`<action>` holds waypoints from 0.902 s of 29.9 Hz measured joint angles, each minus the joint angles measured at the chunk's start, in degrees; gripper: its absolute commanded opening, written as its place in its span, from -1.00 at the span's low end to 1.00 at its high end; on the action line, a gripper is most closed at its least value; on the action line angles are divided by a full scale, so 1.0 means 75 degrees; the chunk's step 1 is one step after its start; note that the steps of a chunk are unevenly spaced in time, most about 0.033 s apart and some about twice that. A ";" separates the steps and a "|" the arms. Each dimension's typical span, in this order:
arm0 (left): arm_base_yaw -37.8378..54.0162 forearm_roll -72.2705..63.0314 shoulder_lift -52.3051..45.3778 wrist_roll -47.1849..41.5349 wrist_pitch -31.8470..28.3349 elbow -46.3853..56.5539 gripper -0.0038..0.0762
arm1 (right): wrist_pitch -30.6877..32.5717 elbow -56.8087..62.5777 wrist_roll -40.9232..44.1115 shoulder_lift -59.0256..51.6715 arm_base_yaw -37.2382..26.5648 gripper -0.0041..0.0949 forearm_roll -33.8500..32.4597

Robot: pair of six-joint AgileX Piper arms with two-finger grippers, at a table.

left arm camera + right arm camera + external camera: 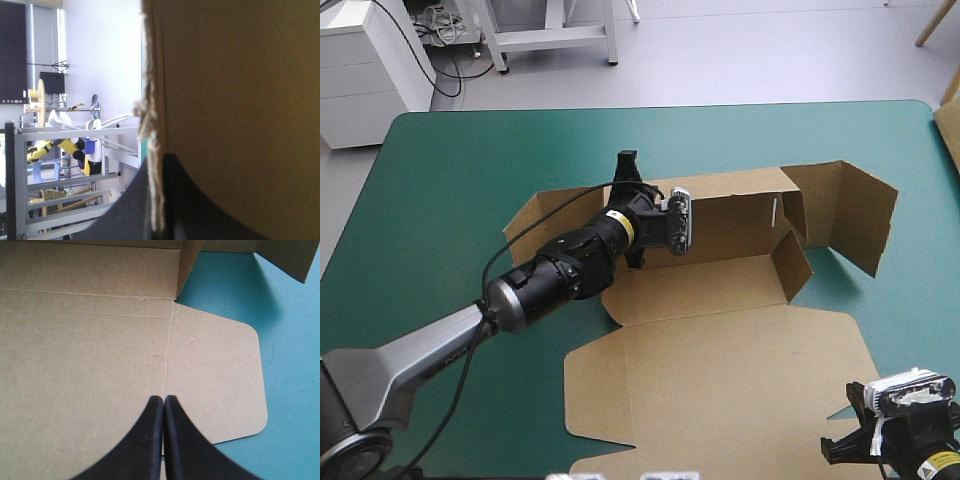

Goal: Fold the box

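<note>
Table, one box, left pincer seemingly clamping, right pincer closed

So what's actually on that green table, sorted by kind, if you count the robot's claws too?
Brown cardboard box: 1
Black claws: 2 (left claw, clamped on a raised wall of the box; right claw, shut above the flat lid)
Total: 3

Teal-green table cover; tan strip, perhaps board, at its right edge.
</note>
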 measured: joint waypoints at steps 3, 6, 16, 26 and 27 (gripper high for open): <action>-0.0205 0.1217 0.0226 -0.1306 0.0299 0.0007 -0.92 | 0.0000 0.0000 0.0000 0.0000 0.0000 -0.96 0.0000; -0.0441 0.2247 0.0467 -0.2064 0.0569 0.0007 -0.92 | 0.0000 0.0000 0.0000 0.0000 0.0000 -0.96 0.0000; -0.1306 0.4471 0.0797 -0.4450 0.0809 0.0056 -0.92 | 0.0000 0.0000 0.0000 0.0000 0.0000 -0.96 -0.0007; -0.1443 0.5335 0.0774 -0.4928 0.0973 0.0707 -0.92 | 0.0000 0.0000 0.0000 0.0000 0.0000 -0.96 -0.0007; -0.1449 0.5413 0.0765 -0.5003 0.0973 0.0747 -0.92 | 0.0000 0.0000 0.0000 0.0000 0.0000 -0.96 -0.0007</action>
